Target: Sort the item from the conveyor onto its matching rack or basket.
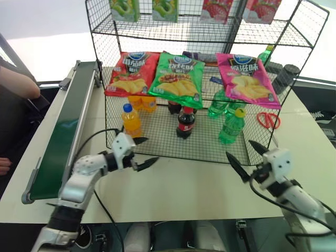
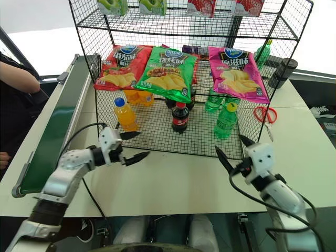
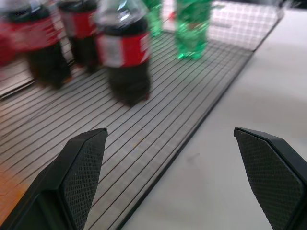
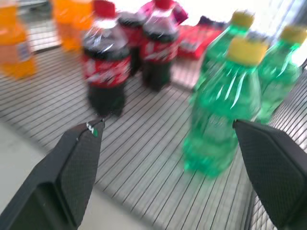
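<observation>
We see the green bottle [image 1: 232, 127] upright near the rack [image 1: 173, 139] tray's front edge; left gripper [image 1: 140, 152] and right gripper [image 1: 247, 155], both spread apart and empty, sit just outside that edge.

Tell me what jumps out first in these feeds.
The black wire rack dominates the table, with three bright chip bags across its sloped tier. On its bottom tray stand an orange bottle, a cola bottle and a green bottle at the front, upright. Both end effectors, left and right, hang open over the table in front of the tray, holding nothing.
</observation>
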Controlling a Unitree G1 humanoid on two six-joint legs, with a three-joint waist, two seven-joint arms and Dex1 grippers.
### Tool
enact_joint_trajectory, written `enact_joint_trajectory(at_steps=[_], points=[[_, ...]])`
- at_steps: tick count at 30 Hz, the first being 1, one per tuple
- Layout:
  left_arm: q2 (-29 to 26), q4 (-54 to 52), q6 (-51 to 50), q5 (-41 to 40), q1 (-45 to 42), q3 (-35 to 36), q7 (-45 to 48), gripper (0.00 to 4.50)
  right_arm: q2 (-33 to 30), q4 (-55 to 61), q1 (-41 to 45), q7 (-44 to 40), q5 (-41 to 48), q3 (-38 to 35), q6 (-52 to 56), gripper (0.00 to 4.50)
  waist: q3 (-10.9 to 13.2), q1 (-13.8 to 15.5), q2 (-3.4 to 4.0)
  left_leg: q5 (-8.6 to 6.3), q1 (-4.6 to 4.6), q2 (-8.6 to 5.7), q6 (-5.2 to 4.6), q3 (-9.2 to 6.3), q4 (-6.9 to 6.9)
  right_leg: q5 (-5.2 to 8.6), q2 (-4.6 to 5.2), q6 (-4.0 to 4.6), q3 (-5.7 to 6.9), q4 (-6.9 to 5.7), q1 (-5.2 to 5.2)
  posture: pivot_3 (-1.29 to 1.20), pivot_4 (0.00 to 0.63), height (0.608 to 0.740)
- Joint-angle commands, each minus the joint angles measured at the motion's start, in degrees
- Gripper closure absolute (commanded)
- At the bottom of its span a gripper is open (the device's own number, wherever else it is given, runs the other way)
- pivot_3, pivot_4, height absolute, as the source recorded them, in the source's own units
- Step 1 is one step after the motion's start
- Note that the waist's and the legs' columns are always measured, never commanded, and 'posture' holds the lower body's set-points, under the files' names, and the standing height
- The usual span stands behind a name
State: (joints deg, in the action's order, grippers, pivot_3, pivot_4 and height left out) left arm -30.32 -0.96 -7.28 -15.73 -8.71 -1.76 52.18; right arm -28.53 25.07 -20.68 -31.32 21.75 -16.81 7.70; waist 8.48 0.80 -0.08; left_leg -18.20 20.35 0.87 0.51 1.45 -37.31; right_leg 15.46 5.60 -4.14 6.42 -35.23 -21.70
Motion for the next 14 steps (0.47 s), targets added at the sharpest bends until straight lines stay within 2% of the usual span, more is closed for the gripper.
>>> enact_joint_trajectory(at_steps=[1,5,14], points=[[-2.06,0.63,1.45,-0.71,1.08,3.87,-0.33,0.0,-2.71,1.98,-2.8,-4.12,4.64,-6.13,0.71,0.05,0.0,0.02,0.0,0.0,-0.01,0.0,0.0,0.0,-0.03,0.0,0.01,0.0,0.0,-0.01,0.01,0.0,0.15,0.724],[-3.77,3.01,3.88,-0.54,3.21,6.93,-0.63,0.0,-4.29,-0.76,-5.2,-7.18,5.78,-10.37,0.01,0.05,0.0,0.03,-0.01,-0.01,-0.08,0.01,-0.02,-0.01,-0.01,0.0,0.03,0.01,0.0,0.0,0.07,0.0,0.15,0.724],[-3.97,1.53,3.78,-2.61,6.14,8.79,0.08,0.0,-4.85,-1.95,-2.86,-7.89,5.21,-10.7,1.33,0.05,-0.02,-0.01,-0.02,-0.02,-0.05,0.01,-0.02,0.0,-0.01,0.0,0.06,0.01,-0.01,0.01,0.03,0.0,0.15,0.724]])
